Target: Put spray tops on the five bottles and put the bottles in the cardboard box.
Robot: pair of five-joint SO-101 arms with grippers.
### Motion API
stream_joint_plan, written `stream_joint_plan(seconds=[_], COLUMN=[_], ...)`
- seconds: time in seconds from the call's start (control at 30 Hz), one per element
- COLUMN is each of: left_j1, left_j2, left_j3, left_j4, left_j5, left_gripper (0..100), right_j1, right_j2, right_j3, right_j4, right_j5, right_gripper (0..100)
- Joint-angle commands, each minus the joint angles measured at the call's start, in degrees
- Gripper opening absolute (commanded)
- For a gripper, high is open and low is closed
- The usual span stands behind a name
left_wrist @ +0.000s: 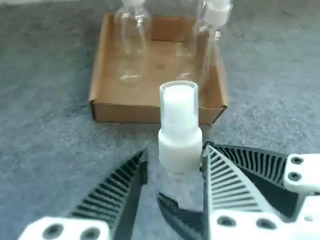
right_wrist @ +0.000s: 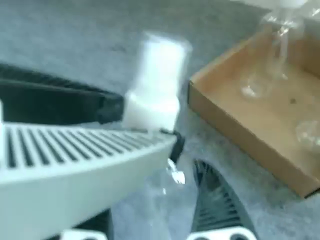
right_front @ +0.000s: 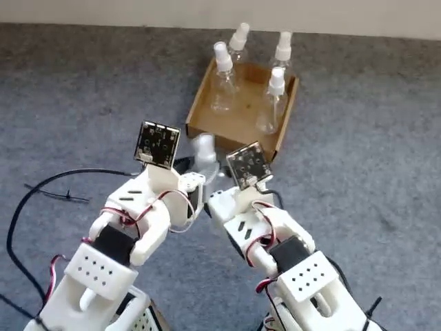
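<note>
Both my arms meet at one clear bottle (left_wrist: 189, 186), which stands upright on the grey-carpeted bench (right_front: 372, 179) just in front of the near wall of the cardboard box (left_wrist: 150, 113). A white spray top (left_wrist: 179, 125) sits on its neck under a clear cap.

My right gripper (right_wrist: 186, 155) pinches the bottle's clear body just below the white collar. One black finger is on one side and its other black finger (right_wrist: 215, 200) on the other. My left gripper (left_wrist: 176, 150) is spread wide around the same bottle. Its black finger (left_wrist: 122, 192) stands off the collar with bench showing in the gap. The other, pale and ribbed, is close by the collar.

Beyond are four more bottles, each upright and wearing a white spray top. The left boxed bottle (right_front: 222, 79) and the right boxed bottle (right_front: 273, 103) stand on the floor of the cardboard box, apart from each other. The far left bottle (right_front: 238, 40) and the far right bottle (right_front: 282, 48) rise at the box's far wall, and I cannot tell whether they stand inside it or just behind.

In the high view, a black cable (right_front: 34, 193) loops over the bench on the outer side of my left arm.
</note>
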Motion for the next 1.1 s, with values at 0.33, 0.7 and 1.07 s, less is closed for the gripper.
stream_joint_plan(seconds=[0.33, 0.7, 1.07], left_j1=[-3.6, -4.6, -4.8], left_j2=[-1.2, -24.5, -35.0], left_j3=[-3.3, 2.5, 10.1], left_j4=[1.1, 5.5, 5.4], left_j5=[-1.4, -4.7, -6.2], left_gripper=[21, 30, 17], right_j1=[2.2, 2.4, 12.4], right_j2=[-2.0, -1.7, 5.1], right_j3=[-1.9, -2.3, -20.5], right_j4=[-2.7, -2.7, -2.0], right_j5=[-0.6, -0.6, -0.3], right_gripper=[0.4, 0.4, 0.4])
